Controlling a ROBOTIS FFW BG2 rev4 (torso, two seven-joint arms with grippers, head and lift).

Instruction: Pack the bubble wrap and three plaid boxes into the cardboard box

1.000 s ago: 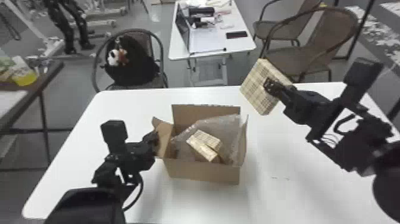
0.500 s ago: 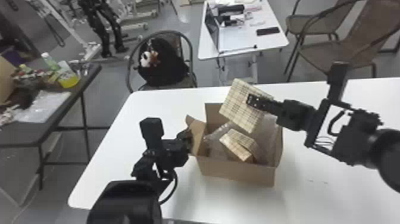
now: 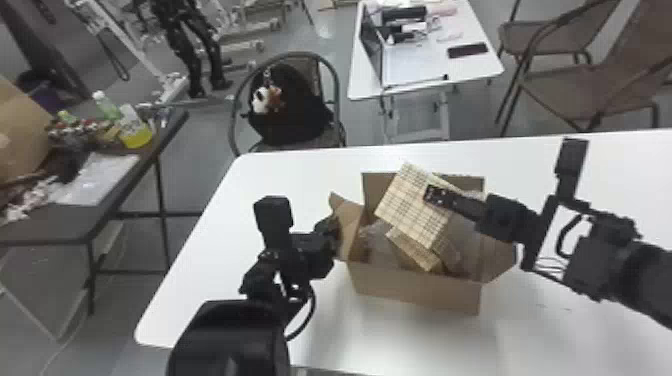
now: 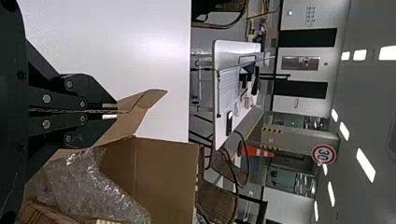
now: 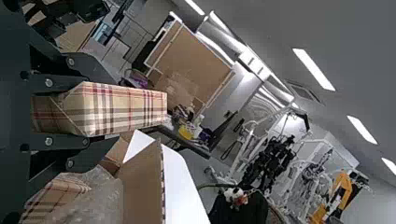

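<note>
In the head view, my right gripper (image 3: 431, 193) clamps a plaid box (image 3: 406, 205) over the carton (image 3: 420, 295), my left gripper (image 3: 334, 228) at the carton's nine o'clock. Left wrist view: I pinch the flap (image 4: 140, 103); bubble wrap (image 4: 88, 186) lies inside. Right wrist view: another plaid box (image 5: 58, 191) lies inside.

On the table (image 3: 225, 185), the cardboard box (image 3: 415, 293) holds bubble wrap (image 4: 86, 186) and a plaid box (image 3: 411, 250).

Passage is afforded over the near wall of the cardboard box (image 3: 415, 295), between both grippers; the opening is partly obstructed by the tilted plaid box (image 3: 410, 205) above.
</note>
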